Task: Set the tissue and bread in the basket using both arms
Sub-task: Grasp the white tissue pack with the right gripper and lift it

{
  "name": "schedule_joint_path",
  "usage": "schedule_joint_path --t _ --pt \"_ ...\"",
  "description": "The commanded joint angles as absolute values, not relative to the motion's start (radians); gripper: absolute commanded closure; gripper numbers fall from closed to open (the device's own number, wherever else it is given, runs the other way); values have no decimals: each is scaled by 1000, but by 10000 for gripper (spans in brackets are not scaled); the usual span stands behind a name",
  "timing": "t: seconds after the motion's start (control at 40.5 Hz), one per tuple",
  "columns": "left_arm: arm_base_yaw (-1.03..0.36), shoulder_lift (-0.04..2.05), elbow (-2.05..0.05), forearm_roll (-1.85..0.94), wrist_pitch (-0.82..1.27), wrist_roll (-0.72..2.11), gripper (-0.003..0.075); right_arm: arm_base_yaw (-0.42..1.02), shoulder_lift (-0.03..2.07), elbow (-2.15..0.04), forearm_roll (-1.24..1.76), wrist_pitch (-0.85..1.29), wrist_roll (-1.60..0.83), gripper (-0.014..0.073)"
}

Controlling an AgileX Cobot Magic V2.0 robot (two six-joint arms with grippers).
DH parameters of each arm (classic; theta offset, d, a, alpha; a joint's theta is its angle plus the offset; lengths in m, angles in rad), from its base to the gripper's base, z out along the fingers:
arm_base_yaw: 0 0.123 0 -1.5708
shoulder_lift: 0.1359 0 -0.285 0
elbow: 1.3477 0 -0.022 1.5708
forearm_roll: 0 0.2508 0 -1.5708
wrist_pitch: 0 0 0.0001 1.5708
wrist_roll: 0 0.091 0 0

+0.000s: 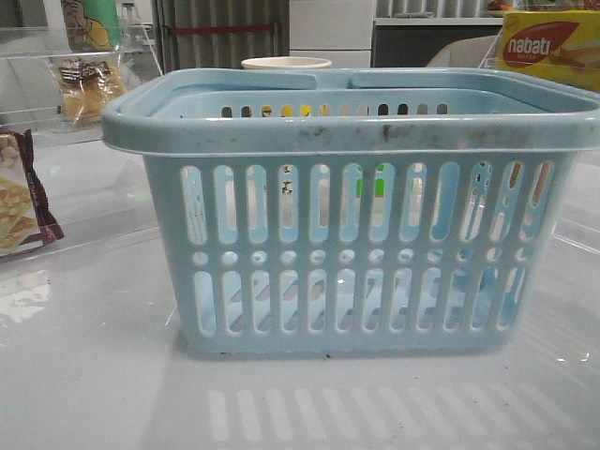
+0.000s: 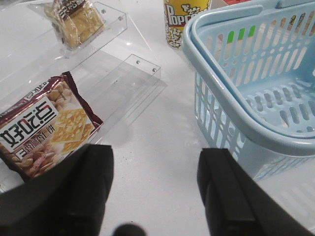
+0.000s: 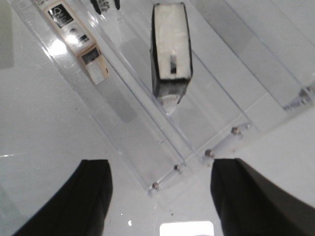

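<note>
The light-blue basket (image 1: 347,127) stands in the middle of the table with nothing showing inside; it also shows in the left wrist view (image 2: 275,142). The bread (image 1: 84,84), golden in a clear bag, lies on a clear shelf at the far left (image 2: 76,22). The tissue (image 3: 171,49), a small dark pack with a pale face, sits on a clear stepped shelf. My left gripper (image 2: 155,191) is open and empty over bare table, between the maroon packet and the basket. My right gripper (image 3: 160,196) is open and empty, short of the shelf's edge and apart from the tissue. Neither gripper shows in the front view.
A maroon-edged pastry packet (image 2: 47,125) lies on the lower clear shelf, left of the basket (image 1: 23,197). A popcorn cup (image 2: 184,19) stands behind the basket. A yellow nabati box (image 1: 551,42) is at the back right. A tan box (image 3: 78,42) lies on the shelf near the tissue.
</note>
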State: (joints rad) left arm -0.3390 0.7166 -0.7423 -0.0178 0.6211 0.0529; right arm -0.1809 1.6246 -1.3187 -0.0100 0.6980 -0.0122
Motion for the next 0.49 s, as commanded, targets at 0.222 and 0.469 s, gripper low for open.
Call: schedule_joint_path --t 0.222,0.469 --pt "-347 719 -769 -18 542 54 286 -184 1748 -1460 -52 490 -28 55" --pt "-347 719 -769 -18 542 54 286 -184 1787 -1462 -52 405 -28 175"
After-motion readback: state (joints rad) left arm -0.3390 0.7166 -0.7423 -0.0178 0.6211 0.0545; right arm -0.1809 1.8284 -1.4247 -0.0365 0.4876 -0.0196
